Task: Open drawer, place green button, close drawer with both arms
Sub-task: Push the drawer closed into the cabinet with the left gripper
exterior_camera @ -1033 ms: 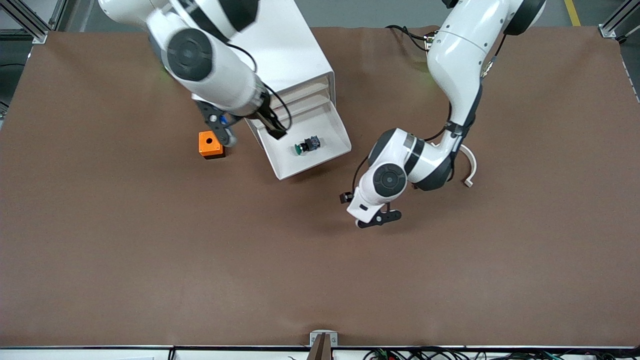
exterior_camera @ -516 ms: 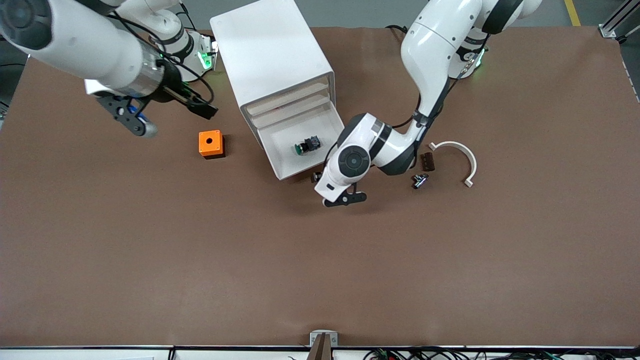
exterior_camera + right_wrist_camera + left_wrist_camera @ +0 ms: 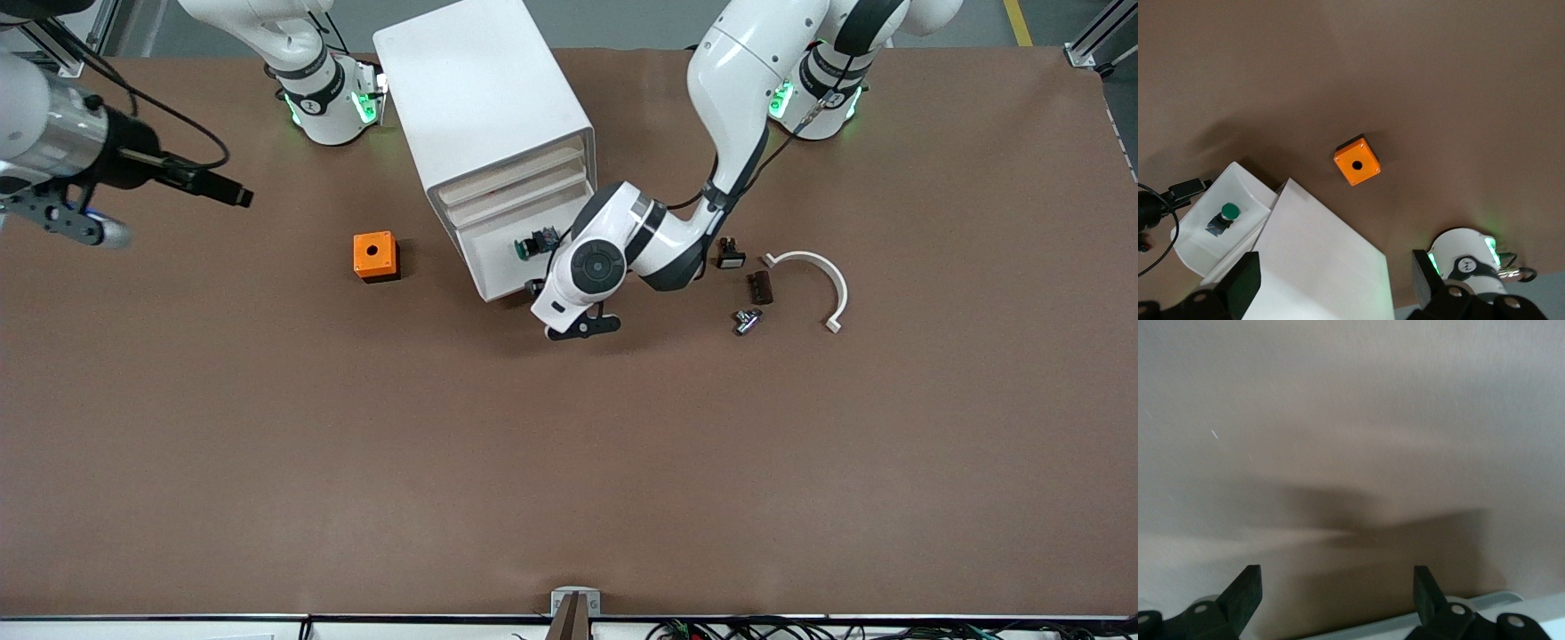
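The white cabinet (image 3: 489, 98) stands near the robot bases, and its lower drawer (image 3: 492, 271) is part-way out. The green-capped button (image 3: 532, 244) lies in that drawer. It also shows in the right wrist view (image 3: 1225, 215). My left gripper (image 3: 536, 287) is low at the drawer's front, open and empty. In the left wrist view (image 3: 1336, 587) it faces bare brown table, with a white edge beside one fingertip. My right gripper (image 3: 233, 194) is open and empty, raised over the right arm's end of the table. In its wrist view (image 3: 1335, 280) it is off to the side of the cabinet (image 3: 1325, 260).
An orange box (image 3: 374, 255) sits beside the cabinet toward the right arm's end. Toward the left arm's end lie a black switch with white face (image 3: 729, 254), a brown part (image 3: 758, 286), a silver metal part (image 3: 745, 320) and a white curved piece (image 3: 822, 276).
My right arm lifted out of the drawer and swung off to its end of the table. My left arm moved to the drawer front, and the drawer slid part-way in with the button.
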`<state>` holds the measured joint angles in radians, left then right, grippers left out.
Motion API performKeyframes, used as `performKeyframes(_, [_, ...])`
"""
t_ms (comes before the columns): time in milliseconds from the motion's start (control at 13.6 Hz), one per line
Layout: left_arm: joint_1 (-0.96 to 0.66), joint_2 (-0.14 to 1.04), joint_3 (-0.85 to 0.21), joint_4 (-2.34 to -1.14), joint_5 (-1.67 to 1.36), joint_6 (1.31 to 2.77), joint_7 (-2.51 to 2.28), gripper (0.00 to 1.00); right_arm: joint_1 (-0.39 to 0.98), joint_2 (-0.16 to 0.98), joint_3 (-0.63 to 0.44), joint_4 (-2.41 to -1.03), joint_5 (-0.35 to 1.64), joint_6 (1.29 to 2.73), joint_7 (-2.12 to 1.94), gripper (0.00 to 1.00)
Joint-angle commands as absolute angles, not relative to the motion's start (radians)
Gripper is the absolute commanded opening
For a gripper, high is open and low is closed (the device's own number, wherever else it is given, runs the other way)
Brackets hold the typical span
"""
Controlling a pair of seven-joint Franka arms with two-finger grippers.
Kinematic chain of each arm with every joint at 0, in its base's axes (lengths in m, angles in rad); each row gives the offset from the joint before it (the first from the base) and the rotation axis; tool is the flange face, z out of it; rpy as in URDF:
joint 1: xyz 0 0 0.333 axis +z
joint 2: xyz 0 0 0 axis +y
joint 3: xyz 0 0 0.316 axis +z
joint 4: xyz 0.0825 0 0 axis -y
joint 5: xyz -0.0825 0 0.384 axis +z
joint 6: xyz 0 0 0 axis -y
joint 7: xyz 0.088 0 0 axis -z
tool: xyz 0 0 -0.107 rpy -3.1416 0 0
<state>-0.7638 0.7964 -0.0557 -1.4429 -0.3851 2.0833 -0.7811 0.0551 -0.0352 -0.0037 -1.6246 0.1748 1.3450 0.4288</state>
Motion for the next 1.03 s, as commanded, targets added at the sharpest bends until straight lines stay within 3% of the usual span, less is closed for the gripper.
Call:
performKeyframes(0, [-0.801,0.793,-0.051,-1.443,-0.429,2.053,-0.819,1.0,-0.035,-0.075,0.017,-1.657,0.132,1.376,0.242,1.0])
performKeyframes(295, [-0.851,0.792,-0.051,-1.442,-0.475,2.052,-0.908,1.0,-0.038,-0.075,0.02,-1.625,0.02,1.465,0.137,1.0])
performKeyframes(516, [-0.9,0.793,-0.052,-1.443,-0.488,2.051,-1.0,1.0,-0.035,-0.066,0.021,-1.542,0.003,1.463,0.115,1.0])
performKeyframes(959, [-0.913,0.79,-0.052,-1.45,-0.488,1.954,-1.127,1.0,-0.04,-0.066,0.02,-1.534,0.017,1.453,0.098,1.0])
